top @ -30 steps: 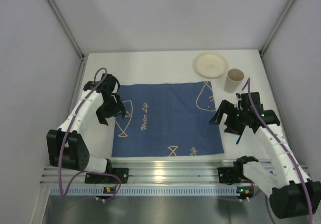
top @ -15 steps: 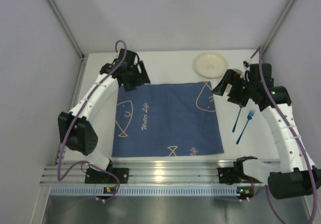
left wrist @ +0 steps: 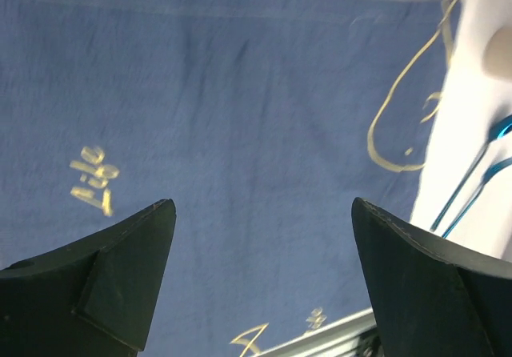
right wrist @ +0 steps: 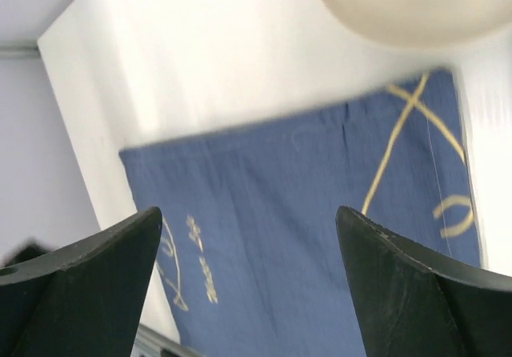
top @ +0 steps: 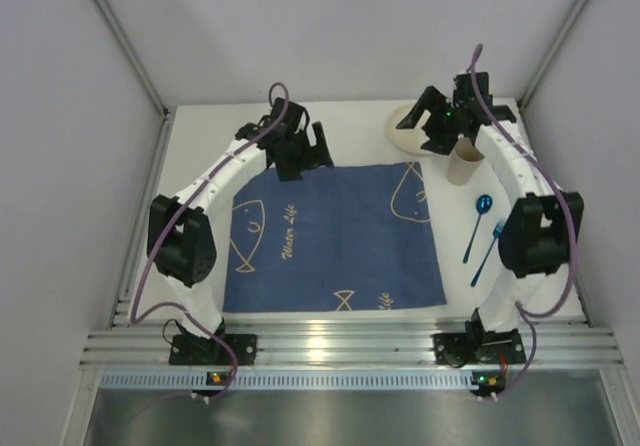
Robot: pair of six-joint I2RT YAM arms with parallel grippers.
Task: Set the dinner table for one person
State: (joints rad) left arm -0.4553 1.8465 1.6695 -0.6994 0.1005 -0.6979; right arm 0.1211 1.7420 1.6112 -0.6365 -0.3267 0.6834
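Observation:
The dinner table [top: 340,131] is a white top. On it lies a dark blue cloth [top: 335,236] with cream fish drawings, spread flat. My left gripper [top: 310,153] hovers over the cloth's far edge, open and empty. In the left wrist view the cloth [left wrist: 240,109] fills the space between the left gripper's [left wrist: 262,206] wide jaws. My right gripper [top: 424,129] hangs open over a cream plate [top: 403,138] at the far right and hides part of it. In the right wrist view the plate [right wrist: 408,5] and the cloth [right wrist: 320,213] lie below the right gripper [right wrist: 248,211].
A beige paper cup [top: 465,161] stands just right of the plate, close under the right arm. A blue spoon [top: 478,221] and a blue fork [top: 490,251] lie on the white top to the right of the cloth. A ribbed aluminium rail [top: 340,346] runs along the near edge.
Both arms have swung from the near sides of the cloth toward the far edge of the table. The right arm has uncovered the spoon and fork. The left jaws have widened.

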